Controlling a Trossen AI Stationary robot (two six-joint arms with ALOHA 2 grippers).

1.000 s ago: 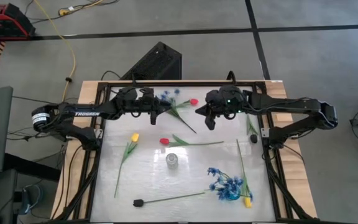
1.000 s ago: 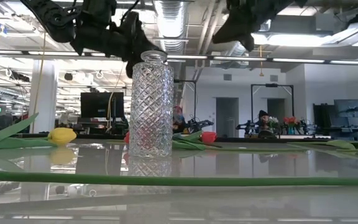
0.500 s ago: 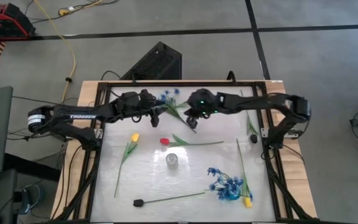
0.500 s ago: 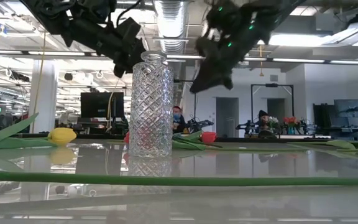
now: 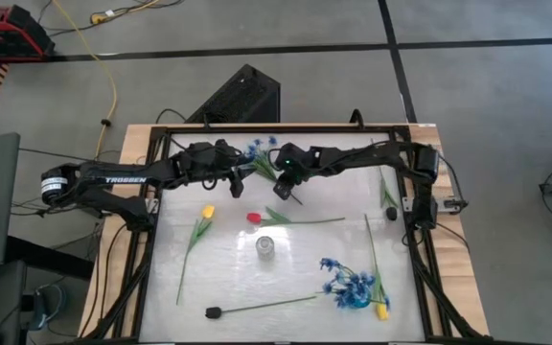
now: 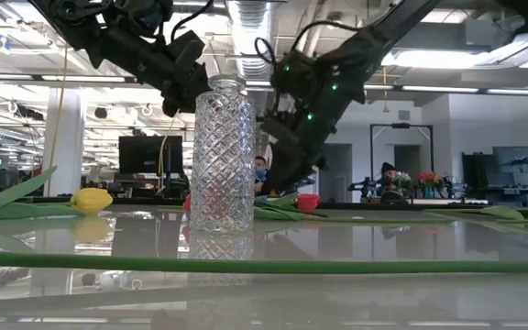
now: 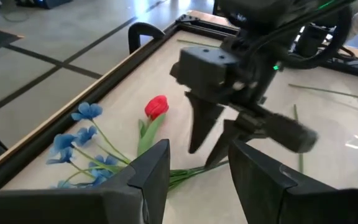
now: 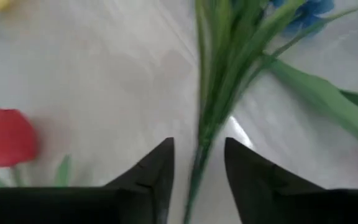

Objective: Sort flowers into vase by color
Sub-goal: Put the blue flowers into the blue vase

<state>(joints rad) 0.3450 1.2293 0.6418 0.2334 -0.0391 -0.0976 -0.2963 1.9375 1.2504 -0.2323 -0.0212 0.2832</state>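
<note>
Stem [image 8: 199, 163] between right wrist's fingers [image 8: 152, 171]

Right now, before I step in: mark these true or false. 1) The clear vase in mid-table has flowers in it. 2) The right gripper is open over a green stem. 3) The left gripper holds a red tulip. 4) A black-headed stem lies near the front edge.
1) False: the clear vase holds nothing.
2) True: the right gripper has its fingers apart astride the green stem.
3) False: the left gripper is open and holds nothing.
4) True: the black-headed stem lies there.
</note>
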